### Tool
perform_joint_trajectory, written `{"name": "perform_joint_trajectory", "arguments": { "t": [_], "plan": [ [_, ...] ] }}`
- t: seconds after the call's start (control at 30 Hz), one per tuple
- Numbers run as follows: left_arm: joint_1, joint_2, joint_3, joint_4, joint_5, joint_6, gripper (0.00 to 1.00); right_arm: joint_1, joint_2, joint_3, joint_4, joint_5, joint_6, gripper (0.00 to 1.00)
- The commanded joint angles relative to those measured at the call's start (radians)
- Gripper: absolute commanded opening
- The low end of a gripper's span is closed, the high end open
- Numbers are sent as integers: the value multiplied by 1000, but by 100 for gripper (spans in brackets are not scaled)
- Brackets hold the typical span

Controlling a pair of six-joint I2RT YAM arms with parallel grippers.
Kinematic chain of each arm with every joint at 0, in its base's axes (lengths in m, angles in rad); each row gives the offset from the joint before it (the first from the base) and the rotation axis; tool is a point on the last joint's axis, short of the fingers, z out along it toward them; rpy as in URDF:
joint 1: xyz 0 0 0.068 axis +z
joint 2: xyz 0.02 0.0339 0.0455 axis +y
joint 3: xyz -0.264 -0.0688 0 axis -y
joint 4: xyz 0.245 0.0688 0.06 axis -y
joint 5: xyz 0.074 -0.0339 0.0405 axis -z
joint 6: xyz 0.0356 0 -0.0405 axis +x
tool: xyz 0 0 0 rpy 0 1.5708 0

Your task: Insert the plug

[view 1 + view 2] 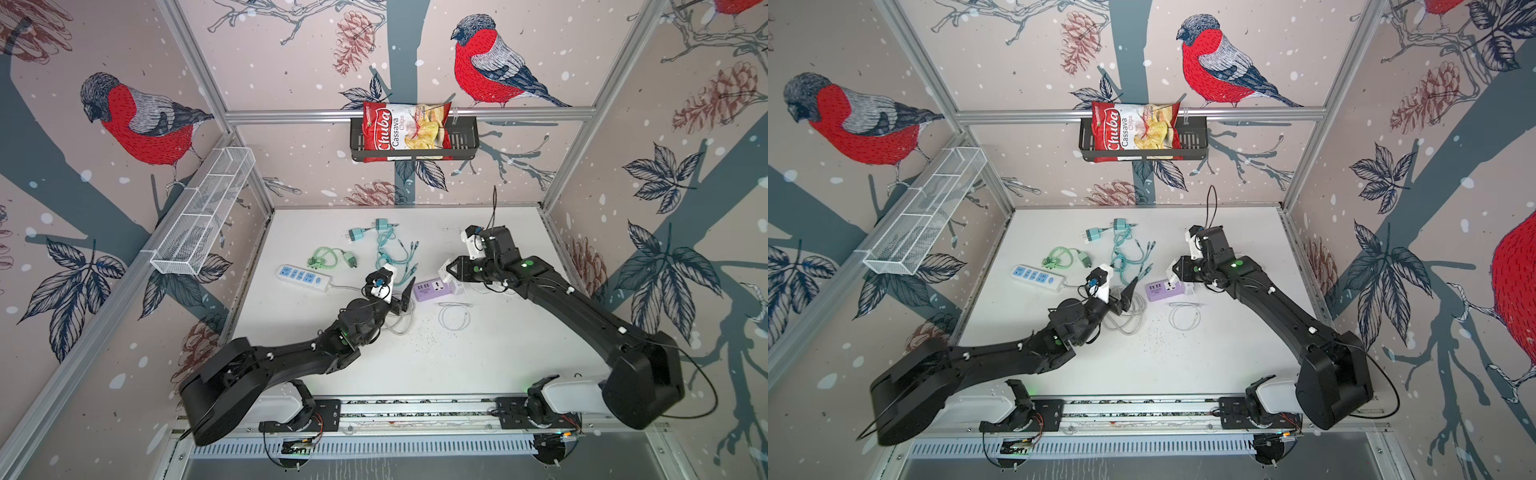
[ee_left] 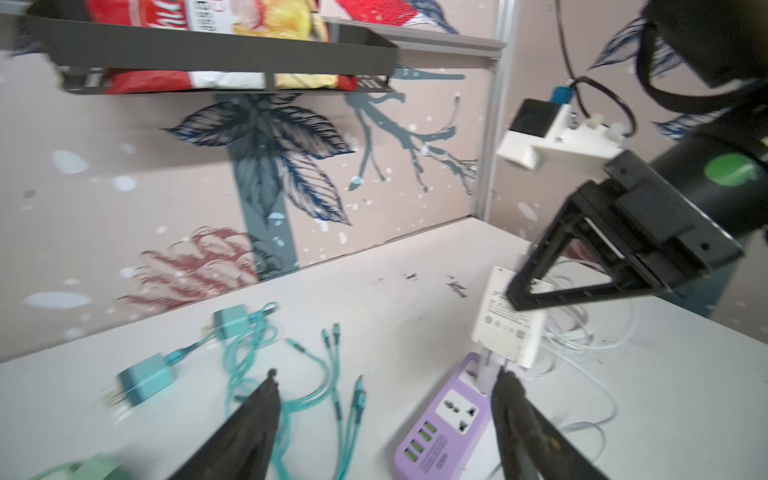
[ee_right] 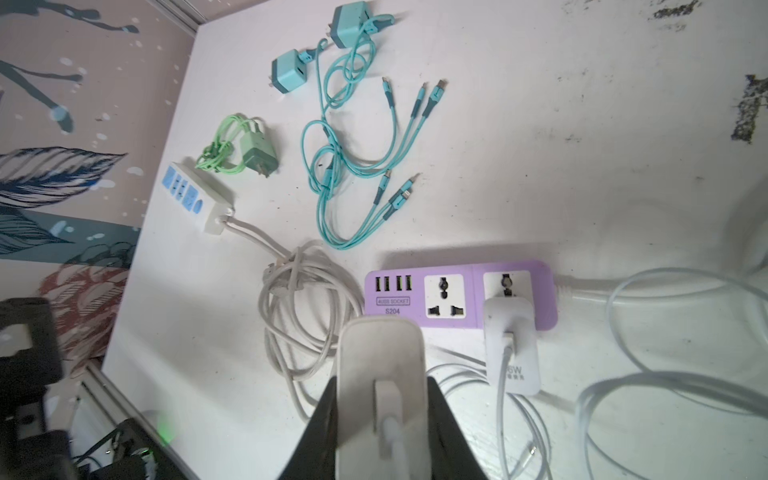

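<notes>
R gripper pinches white rectangular charger plug, held just over purple plastic power strip nr its free socket. L gripper spread wide beside strip's USB end.

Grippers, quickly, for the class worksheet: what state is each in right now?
Left gripper: open, holding nothing.
Right gripper: closed on the white charger.

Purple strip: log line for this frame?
right claw: shut on charger | charger: over strip, not in | middle socket: empty | end socket: second charger in | left claw: open, empty, by strip
</notes>
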Motion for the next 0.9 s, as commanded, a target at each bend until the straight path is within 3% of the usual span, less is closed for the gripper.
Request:
{"name": "perform_joint_trajectory", "arguments": {
  "t": [0.0,0.2,0.43,0.6,0.87],
  "plan": [
    [-1,-84,-49,-140,-116,-68,79,36,25,14,26,119,40,6],
    [0,-129,-92,-198,-96,-105,77,86,70,38,15,163,-7,6],
    [0,45,27,-344,-61,-178,64,84,81,37,23,161,-191,7],
    [3,211,131,-317,-86,-164,49,85,74,69,-19,183,-175,6],
    [93,479,332,-226,136,-125,37,86,-45,11,-38,184,-47,7]
  ]
}}
